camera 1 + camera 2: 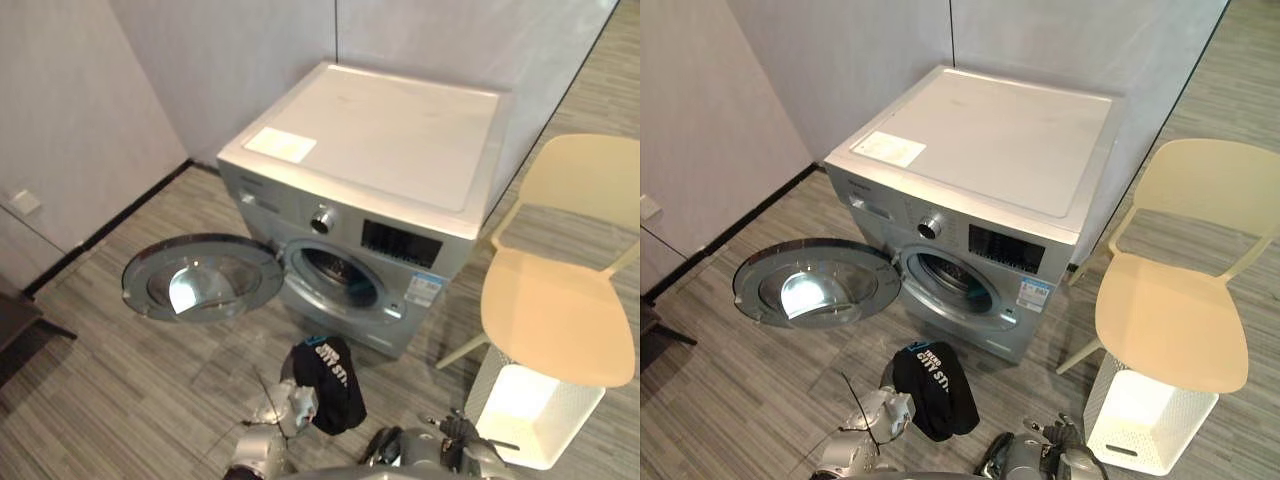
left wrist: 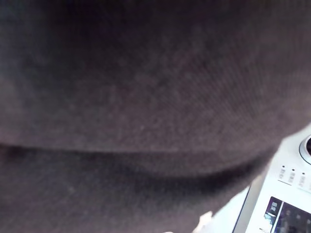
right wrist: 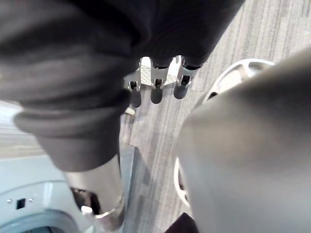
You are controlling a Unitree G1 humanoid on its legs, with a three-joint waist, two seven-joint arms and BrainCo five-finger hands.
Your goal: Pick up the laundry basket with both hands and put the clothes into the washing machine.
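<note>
Garment [image 1: 325,385], black, just the one, hangs at the left hand [image 1: 292,405], a little short of the washing machine [image 1: 400,150]. The fingers are buried in the cloth, closed and gripping it. The drum mouth [image 1: 335,275] lies straight ahead of it and close, with the single door [image 1: 200,280] wide open to the left. I'd say the left arm is the nearer one for the push in. The right hand [image 3: 155,92] sits low, fingers slack, holding nothing. One white basket [image 1: 530,415] stands on the floor [image 1: 130,400] off to the right, by the one chair [image 1: 560,300].
</note>
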